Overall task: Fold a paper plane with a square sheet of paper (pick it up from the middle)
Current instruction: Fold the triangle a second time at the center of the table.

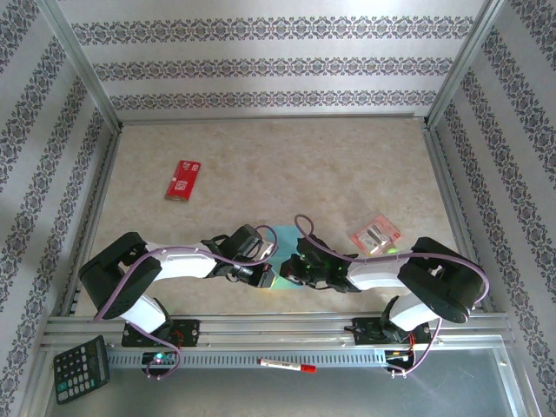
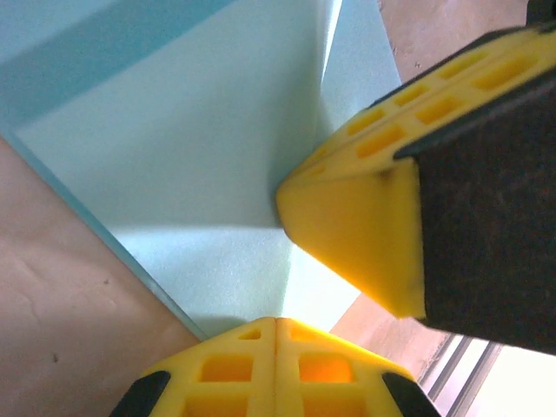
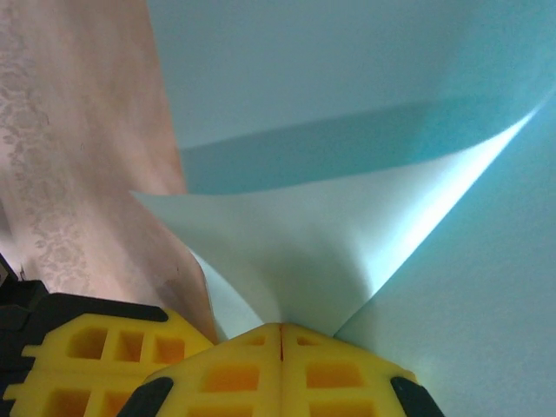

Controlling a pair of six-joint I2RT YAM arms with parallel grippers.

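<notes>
1. while the right gripper [image 3: 281, 340] has its fingers pressed together on a raised flap of the square sheet of paper [image 3: 347, 104], the fold is best made slowly: carry the flap over in a low arc so the layer beneath does not slide on the table [image 1: 287, 165].
2. the left gripper [image 2: 276, 337] has its fingers pressed tight too, right at the paper's near edge; whether paper is caught between them i cannot tell. it looks placed as an anchor, so i judge it should hold firm while the other arm moves.
3. the two grippers sit just beside each other, so the main risks are a knock between them or a tug that skews or tears the thin sheet. line up the edges before pressing any crease flat.
4. the sheet lies at the near middle of the table, under both wrists, well apart from the red packet [image 1: 183, 179].
5. it is plain light teal-blue, thin and matte. one layer lies flat and another lifts off it in a soft curved cone that runs into the right gripper, with a band of shadow beneath. there is no dart shape yet, so i judge the folding to be at an early stage.
</notes>
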